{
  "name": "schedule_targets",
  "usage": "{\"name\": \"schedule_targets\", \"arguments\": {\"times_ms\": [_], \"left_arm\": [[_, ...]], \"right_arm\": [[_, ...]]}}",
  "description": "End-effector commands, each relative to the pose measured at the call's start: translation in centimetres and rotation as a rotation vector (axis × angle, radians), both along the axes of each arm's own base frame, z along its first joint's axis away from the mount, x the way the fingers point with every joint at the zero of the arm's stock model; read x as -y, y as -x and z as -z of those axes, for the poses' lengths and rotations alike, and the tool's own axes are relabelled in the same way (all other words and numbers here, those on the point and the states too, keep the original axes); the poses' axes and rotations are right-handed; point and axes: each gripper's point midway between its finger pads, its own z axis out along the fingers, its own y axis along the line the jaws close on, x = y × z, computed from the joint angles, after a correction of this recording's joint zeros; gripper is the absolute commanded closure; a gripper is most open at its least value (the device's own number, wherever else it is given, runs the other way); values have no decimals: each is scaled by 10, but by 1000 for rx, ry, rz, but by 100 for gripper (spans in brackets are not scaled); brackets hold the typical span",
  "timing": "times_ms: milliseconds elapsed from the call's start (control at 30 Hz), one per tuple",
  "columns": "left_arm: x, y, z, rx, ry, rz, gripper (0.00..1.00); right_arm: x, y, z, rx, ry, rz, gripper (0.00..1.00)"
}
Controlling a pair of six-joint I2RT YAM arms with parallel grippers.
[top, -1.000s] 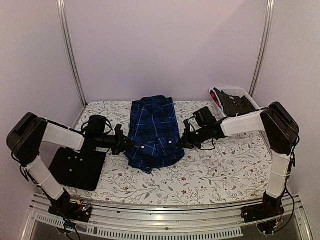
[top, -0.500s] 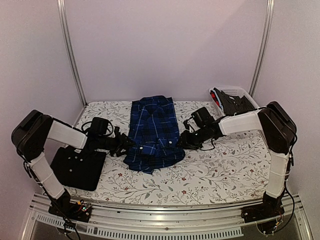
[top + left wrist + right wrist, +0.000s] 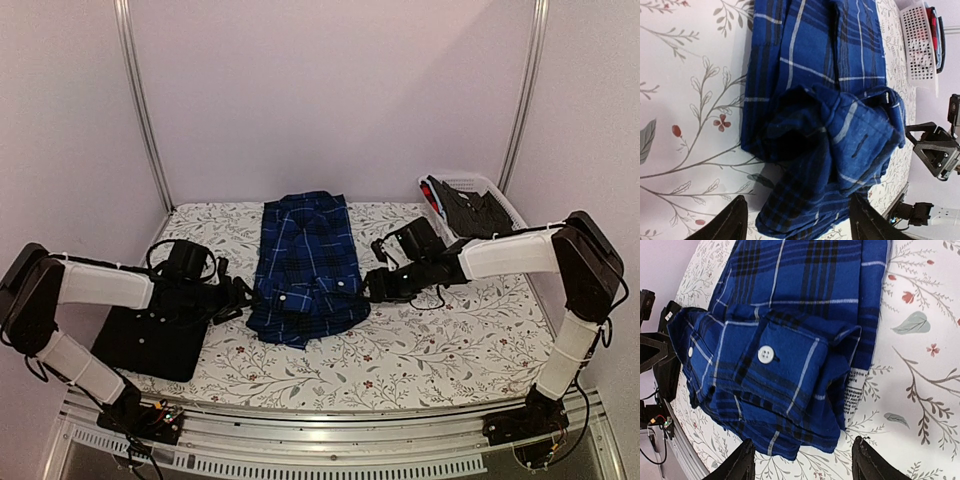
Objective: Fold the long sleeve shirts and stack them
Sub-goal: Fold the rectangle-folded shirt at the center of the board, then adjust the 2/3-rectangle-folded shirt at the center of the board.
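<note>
A table [image 3: 450, 335] under a white cloth printed with grey leaves and small red flowers fills the lower half of the top view. Pale lilac walls [image 3: 330, 90] close it in at the back and on both sides. Slim metal posts [image 3: 143, 110] rise from the rear corners. A ribbed aluminium rail [image 3: 330, 425] runs along the bottom edge and carries both arm bases.

The plaid shirt [image 3: 308, 255] lies at the centre of the frame, folded into a long strip with its collar at the top end. Its lower end is bunched into a loose, thick fold, and the right wrist view shows a cuff with a white button on top of it. The black shirt [image 3: 150, 345] lies flat as a folded square at the lower left, apart from the plaid one, and the left arm crosses above its upper edge. A white basket [image 3: 468, 179] stands at the upper right against the wall, holding dark cloth with a bit of red.

The left gripper [image 3: 245, 295] sits low just left of the bunched end, and the right gripper [image 3: 372, 287] sits just right of it. The left fingers [image 3: 732, 220] and the right fingers [image 3: 742, 462] are spread wide and pinch nothing. In each wrist view the shirt's edge lies between them at the bottom of the frame.
</note>
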Motion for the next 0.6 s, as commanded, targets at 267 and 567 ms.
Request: {"name": "schedule_targets", "arguments": {"times_ms": [267,567], "left_arm": [[18,28,33,-7,-101,90,34],[42,32,39,-48,-78,155,60]], "right_arm": [[-21,23,29,30,20,-109,32],[-29,27,40,-3,46,-106,45]]}}
